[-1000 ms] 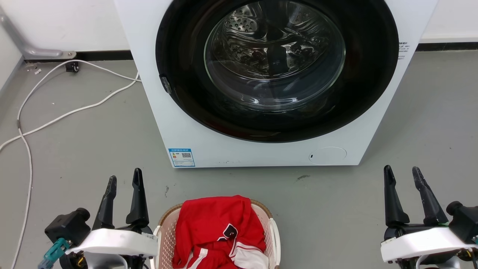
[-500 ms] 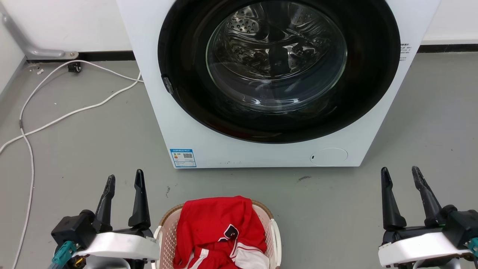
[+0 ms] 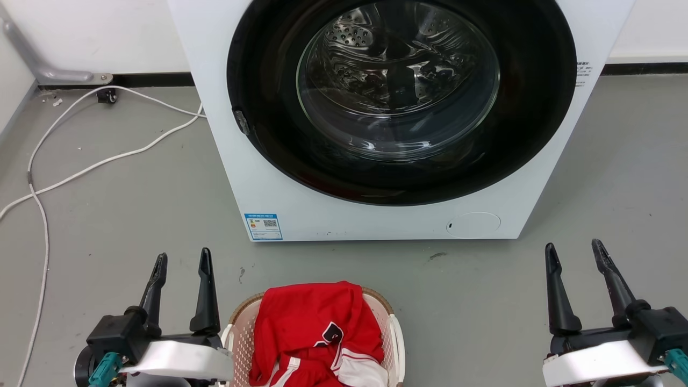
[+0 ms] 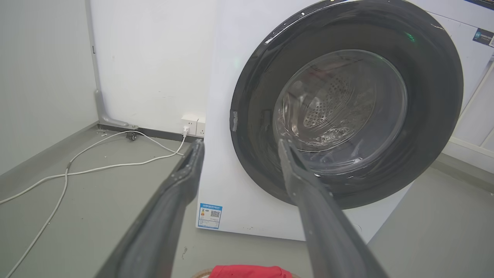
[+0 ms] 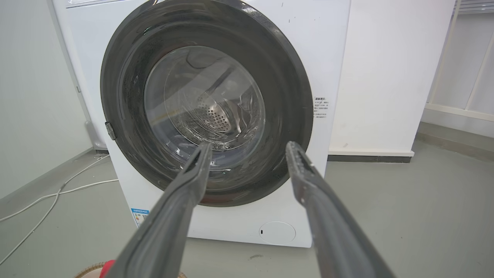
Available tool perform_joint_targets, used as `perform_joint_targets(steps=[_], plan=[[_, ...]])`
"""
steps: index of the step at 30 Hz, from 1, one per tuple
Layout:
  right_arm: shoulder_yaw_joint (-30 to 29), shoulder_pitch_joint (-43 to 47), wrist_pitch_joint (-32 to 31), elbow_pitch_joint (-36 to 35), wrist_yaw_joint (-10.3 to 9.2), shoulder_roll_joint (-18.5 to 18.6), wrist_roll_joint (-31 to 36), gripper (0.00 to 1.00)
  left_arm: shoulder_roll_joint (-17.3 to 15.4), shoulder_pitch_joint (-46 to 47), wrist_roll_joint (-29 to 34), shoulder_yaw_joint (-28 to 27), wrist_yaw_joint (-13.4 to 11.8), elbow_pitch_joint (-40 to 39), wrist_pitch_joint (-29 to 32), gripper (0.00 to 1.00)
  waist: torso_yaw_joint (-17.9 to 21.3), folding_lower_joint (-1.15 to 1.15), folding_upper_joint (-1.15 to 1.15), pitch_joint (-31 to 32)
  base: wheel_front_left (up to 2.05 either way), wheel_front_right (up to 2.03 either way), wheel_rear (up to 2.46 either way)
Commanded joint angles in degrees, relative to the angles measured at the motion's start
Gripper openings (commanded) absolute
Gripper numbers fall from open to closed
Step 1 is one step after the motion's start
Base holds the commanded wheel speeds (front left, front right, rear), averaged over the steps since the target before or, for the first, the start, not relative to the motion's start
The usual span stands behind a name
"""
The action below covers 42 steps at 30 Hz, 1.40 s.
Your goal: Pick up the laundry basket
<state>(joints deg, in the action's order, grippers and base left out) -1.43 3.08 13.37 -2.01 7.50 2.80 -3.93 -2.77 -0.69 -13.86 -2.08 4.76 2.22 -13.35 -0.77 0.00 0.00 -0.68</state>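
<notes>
The laundry basket (image 3: 240, 328), pale pink with a brown rim and white side handles, sits on the grey floor at the bottom middle of the head view, cut off by the frame edge. A red and white garment (image 3: 314, 333) is heaped inside it. My left gripper (image 3: 183, 258) stands open just left of the basket, its fingers pointing toward the washer. Far to the basket's right, my right gripper (image 3: 574, 248) is open too, holding nothing. The left wrist view catches the garment (image 4: 247, 271) at its bottom edge between that gripper's (image 4: 239, 143) fingers. The right wrist view shows the basket rim (image 5: 90, 270) beside its open gripper (image 5: 249, 146).
A white front-loading washing machine (image 3: 269, 177) with a shut dark round door (image 3: 400, 97) stands right behind the basket. White cables (image 3: 80, 161) trail over the floor at the left, running to a wall socket (image 4: 191, 125). Bare grey floor lies right of the basket.
Both grippers have shifted slightly back and lower in the head view, the left one a little toward the basket. The basket and garment have not moved.
</notes>
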Motion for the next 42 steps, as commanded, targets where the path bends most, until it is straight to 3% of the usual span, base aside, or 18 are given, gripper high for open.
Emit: perform_joint_targets(steps=[1,15,42], plan=[[0.0,0.7,0.4,-0.5,-0.02,0.1,1.2,1.00,-0.2,-0.3,1.2,0.1,-0.3,-0.4,-0.6,1.00,0.0,0.00,0.00,-0.1,0.00,0.00,0.00],[0.1,1.5,1.9,-1.1,-0.02,0.1,5.9,1.00,-0.2,-1.0,6.4,0.3,-0.7,-0.7,-1.9,1.00,0.1,0.00,0.00,-0.1,0.00,0.00,0.00],[1.1,0.7,1.8,1.2,-0.02,0.1,2.6,1.00,-0.2,-0.8,7.1,-0.9,-1.1,1.7,-1.9,1.00,-0.3,0.00,0.00,0.3,0.00,0.00,0.00]])
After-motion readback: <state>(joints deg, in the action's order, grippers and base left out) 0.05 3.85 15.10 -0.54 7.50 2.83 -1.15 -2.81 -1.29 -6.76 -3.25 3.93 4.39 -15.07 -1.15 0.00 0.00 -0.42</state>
